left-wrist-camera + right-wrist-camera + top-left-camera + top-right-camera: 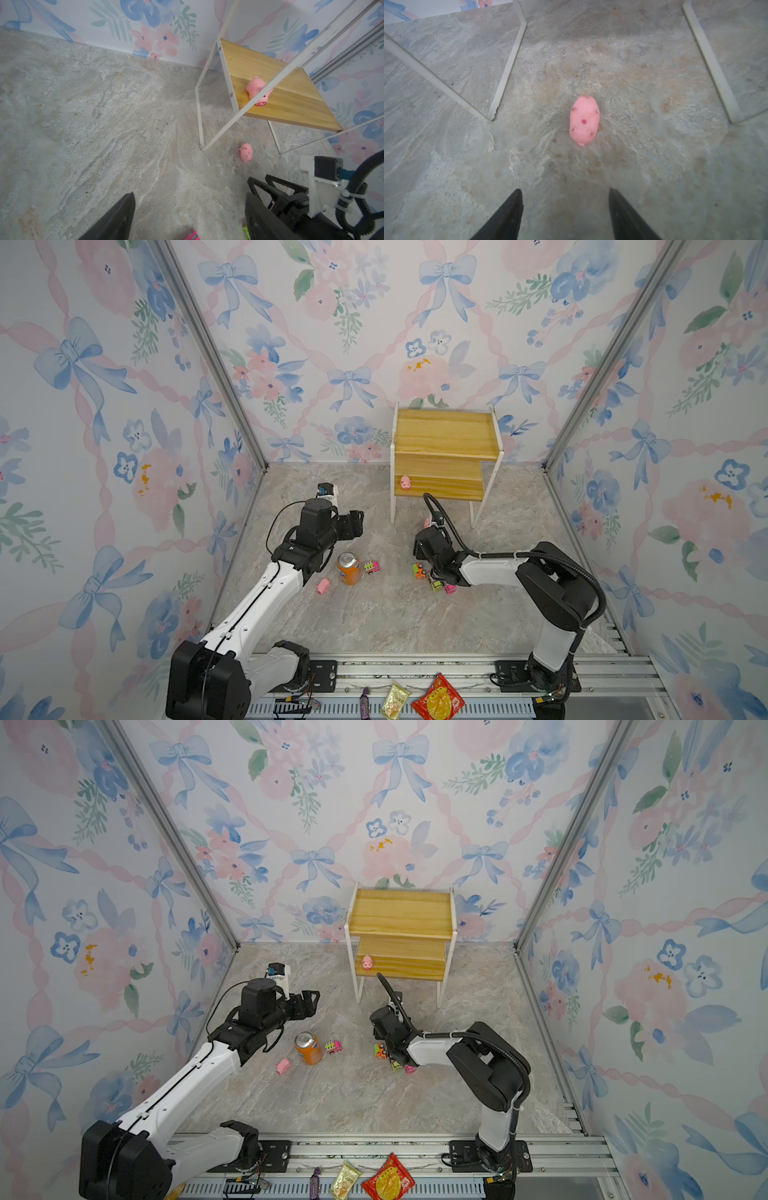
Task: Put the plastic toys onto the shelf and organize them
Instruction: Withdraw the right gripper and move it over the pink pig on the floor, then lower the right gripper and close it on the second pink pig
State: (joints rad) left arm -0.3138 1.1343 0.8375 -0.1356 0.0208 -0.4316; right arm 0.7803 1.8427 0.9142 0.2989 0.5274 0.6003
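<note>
**Shelf** (444, 435): two-tier stepped rack with yellow boards and a thin white frame. It stood at the back of the worktop (395, 622), against the flowered wall.

**Shelf pig** (405, 482): pink figure, stood on the lower board near its left end.

**Floor pig** (584, 120): pink figure, lay on the worktop in front of the shelf, between its front legs. It showed four foot marks and a red dot to the right wrist camera.

**Can-side pig** (323, 585): pink figure, lay on the worktop just left of the orange can (349, 568).

**Pink-and-green truck** (371, 566): stood just right of the can, apart from it.

**Orange-and-green truck** (419, 571), **yellow-green truck** (436, 585) and **pink truck** (450, 588): clustered on the worktop close under the right forearm. Only these four trucks could be made out.

**Left end effector** (190, 199): released and holding nothing, its fingers (116, 218) spread wide. It hovered above the worktop, left of the shelf and behind the can.

**Right end effector** (565, 190): released and empty, with the fingertips parted. It was aimed down at the floor pig, which lay ahead of the tips without touching them.

**Snack packets** (438, 699): lay on the front rail, outside the worktop.
</note>
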